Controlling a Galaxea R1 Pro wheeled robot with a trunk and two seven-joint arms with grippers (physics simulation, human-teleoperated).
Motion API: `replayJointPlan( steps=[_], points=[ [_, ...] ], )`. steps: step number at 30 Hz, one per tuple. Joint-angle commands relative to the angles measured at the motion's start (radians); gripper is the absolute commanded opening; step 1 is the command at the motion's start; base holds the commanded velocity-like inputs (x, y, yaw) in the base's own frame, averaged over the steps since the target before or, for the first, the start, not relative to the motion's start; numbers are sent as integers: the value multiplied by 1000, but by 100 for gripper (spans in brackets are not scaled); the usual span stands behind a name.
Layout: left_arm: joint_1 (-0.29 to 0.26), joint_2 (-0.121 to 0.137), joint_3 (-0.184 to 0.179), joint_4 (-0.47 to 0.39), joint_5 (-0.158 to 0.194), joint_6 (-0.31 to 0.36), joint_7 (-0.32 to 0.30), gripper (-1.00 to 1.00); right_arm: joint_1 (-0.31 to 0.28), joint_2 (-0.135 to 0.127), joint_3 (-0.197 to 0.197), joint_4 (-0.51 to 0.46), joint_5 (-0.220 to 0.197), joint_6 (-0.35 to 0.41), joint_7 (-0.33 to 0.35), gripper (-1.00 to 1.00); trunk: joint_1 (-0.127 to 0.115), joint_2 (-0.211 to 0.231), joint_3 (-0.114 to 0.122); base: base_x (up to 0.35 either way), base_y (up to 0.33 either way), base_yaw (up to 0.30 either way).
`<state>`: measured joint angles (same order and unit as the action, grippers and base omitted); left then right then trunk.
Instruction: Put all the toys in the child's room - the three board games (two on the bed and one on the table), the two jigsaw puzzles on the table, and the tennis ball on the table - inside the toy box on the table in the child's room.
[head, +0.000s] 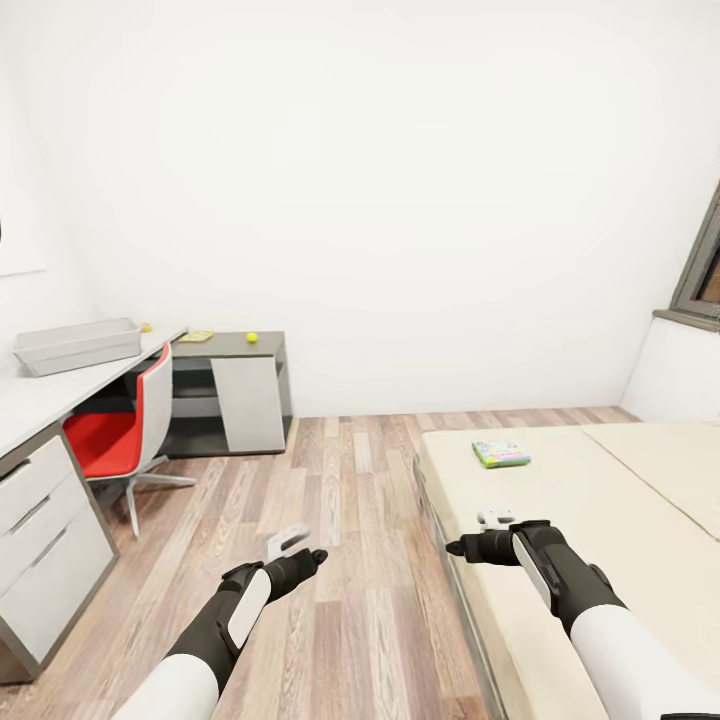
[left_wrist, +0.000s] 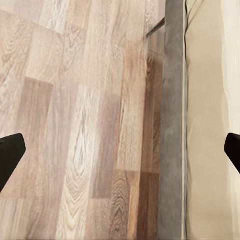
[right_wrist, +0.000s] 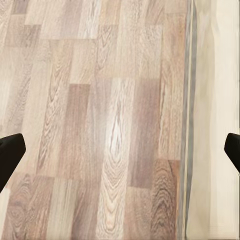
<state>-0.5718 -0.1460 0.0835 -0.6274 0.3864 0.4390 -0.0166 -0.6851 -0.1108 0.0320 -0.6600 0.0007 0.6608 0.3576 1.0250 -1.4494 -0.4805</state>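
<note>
while both sets of fingers (left_wrist: 120, 150) (right_wrist: 120, 150) gape empty, the toy box (head: 77, 345) sits on the table (head: 40, 395), contents hidden.

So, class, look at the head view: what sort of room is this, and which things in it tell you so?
Most likely a bedroom, probably a child's: a bed with a colourful game box on it, an L-shaped desk with a red chair, and a plank floor.

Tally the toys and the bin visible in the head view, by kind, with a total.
Board games on the bed: 1
Tennis balls on the table: 1
Flat yellowish toys on the table: 2
Toy boxes: 1
Total: 5
</note>
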Motion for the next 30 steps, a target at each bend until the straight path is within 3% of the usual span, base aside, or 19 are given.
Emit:
replayJointPlan(
  steps=[1, 20, 30],
  points=[
    [0, -1, 6, -2, 5, 7, -2, 100, -1, -1, 3, -1, 1, 4, 2, 100, 0, -1, -1, 0, 0, -65],
    [0, -1, 6, -2, 5, 7, 4, 100, -1, -1, 3, -1, 1, 3, 2, 100, 0, -1, -1, 0, -5, -24],
    [0, -1, 7, -2, 4, 7, 7, 100, -1, 0, 3, -1, 1, 3, 2, 100, 0, -1, -1, 0, -111, -3]
  ],
)
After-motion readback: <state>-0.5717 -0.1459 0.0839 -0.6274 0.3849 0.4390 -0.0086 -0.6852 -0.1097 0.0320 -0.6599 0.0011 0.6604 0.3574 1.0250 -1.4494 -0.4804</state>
